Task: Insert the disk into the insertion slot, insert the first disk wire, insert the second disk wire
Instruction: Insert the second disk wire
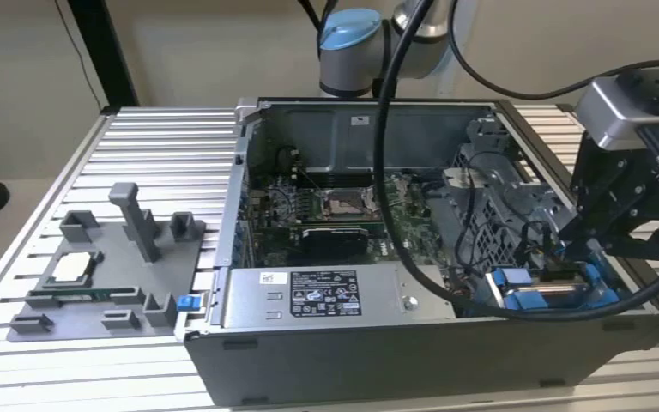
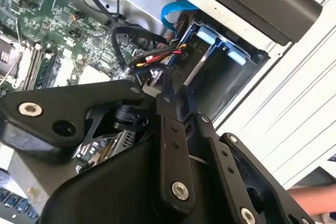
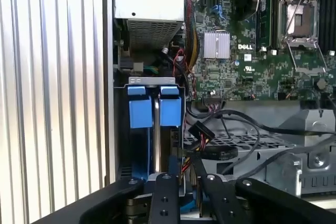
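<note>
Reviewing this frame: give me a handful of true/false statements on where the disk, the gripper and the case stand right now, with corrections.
1. The disk sits in the insertion slot, its blue frame tabs showing. True.
2. The gripper hovers over the grey parts tray on the table. False: in the exterior view it is at the drive bay, at the case's corner on that view's right; the tray lies outside the case on the left.
3. A bundle of red, yellow and black wires runs close to the gripper's tip. True.
4. The computer case is closed with its side panel on. False: it lies open, motherboard exposed.
5. The power-supply box lies outside the case. False: it is mounted inside.
</note>
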Controlling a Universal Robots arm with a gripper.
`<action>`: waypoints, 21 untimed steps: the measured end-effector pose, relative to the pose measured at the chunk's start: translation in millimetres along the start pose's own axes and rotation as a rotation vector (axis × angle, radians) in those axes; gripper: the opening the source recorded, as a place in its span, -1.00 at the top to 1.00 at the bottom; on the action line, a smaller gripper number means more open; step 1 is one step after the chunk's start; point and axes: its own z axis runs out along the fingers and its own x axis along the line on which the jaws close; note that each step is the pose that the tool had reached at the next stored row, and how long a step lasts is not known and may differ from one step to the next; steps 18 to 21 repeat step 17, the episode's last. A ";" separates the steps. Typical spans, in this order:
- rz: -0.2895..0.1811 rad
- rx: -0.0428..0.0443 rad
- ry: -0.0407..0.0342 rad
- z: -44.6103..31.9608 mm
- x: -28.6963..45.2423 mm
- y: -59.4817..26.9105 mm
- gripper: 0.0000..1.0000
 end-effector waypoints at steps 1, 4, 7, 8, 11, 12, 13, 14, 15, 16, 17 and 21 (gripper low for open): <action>0.000 0.0000 0.0001 -4.6 -0.8 0.1 -1.00; 0.000 0.0000 0.0000 -16.3 -2.7 0.3 -1.00; 0.000 -0.0001 -0.0004 -16.8 -2.8 0.3 -1.00; 0.000 -0.0001 -0.0004 -16.8 -2.8 0.3 -1.00; 0.000 -0.0001 -0.0003 -17.0 -2.8 0.3 -1.00; 0.000 0.0000 -0.0003 -17.0 -2.8 0.3 -1.00; 0.000 0.0000 -0.0003 -17.1 -2.8 0.3 -1.00; 0.000 0.0000 -0.0003 -17.1 -2.8 0.3 -1.00; 0.000 -0.0001 -0.0003 -17.2 -2.8 0.3 -1.00; 0.000 -0.0001 -0.0002 -17.2 -2.8 0.3 -1.00; 0.000 0.0000 -0.0003 -17.2 -2.9 0.3 -1.00; 0.000 0.0000 -0.0003 -17.2 -2.9 0.3 -1.00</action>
